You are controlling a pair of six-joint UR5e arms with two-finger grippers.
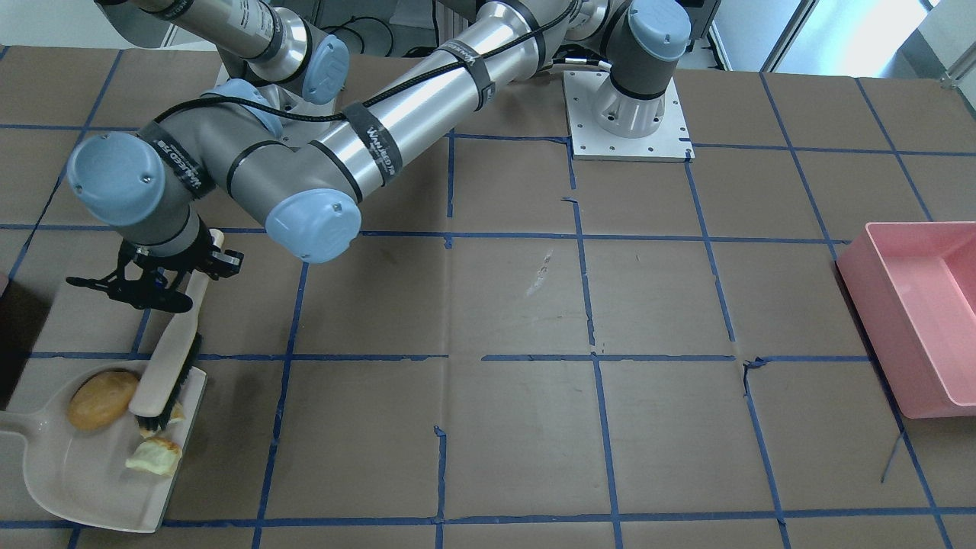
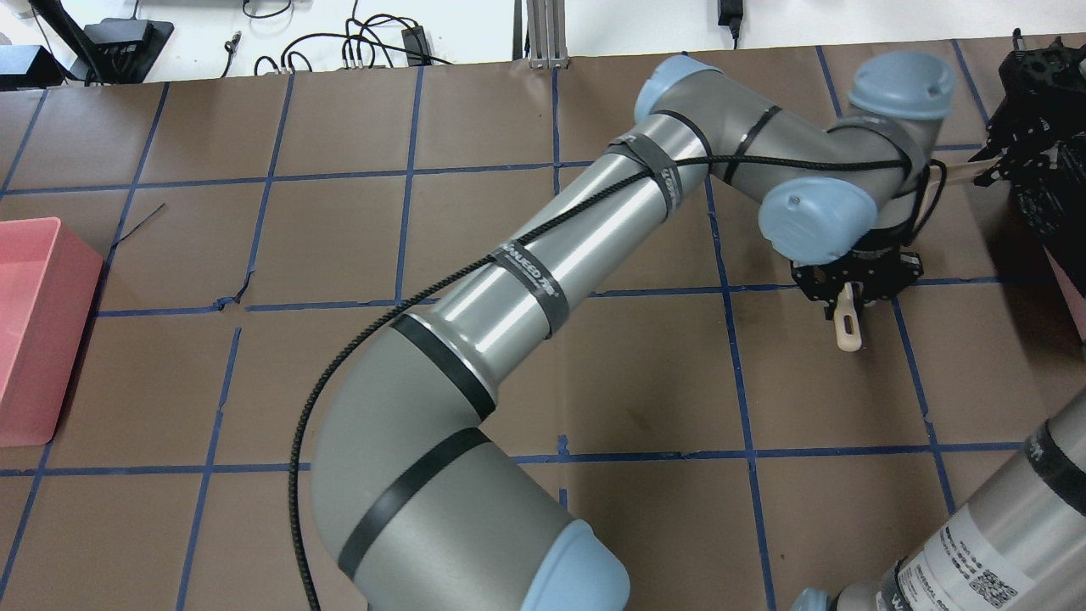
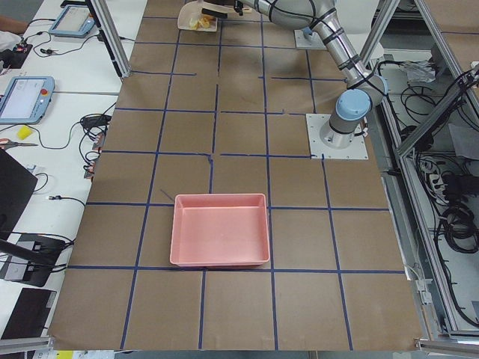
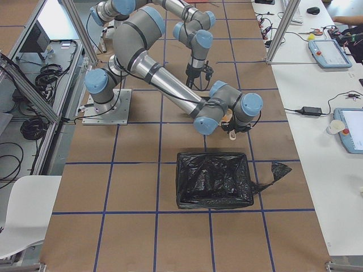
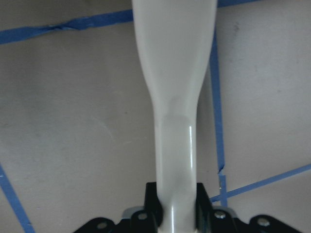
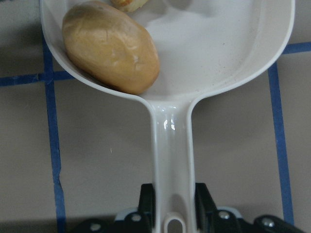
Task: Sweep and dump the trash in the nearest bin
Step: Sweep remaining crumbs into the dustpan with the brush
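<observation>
Left gripper [image 5: 173, 196] clamps brush [image 1: 171, 358], right gripper [image 6: 171, 196] dustpan [image 1: 69, 473] — trash [image 1: 103, 398] aboard.
Dumping remains for you — black bin [image 4: 214, 180] at 6 o'clock.

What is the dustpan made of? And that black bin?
The dustpan looks like smooth, glossy cream plastic: light glints on its handle. The black bin seems covered in thin, crinkly plastic film, shiny along its folds. What is underneath is hidden.
</observation>
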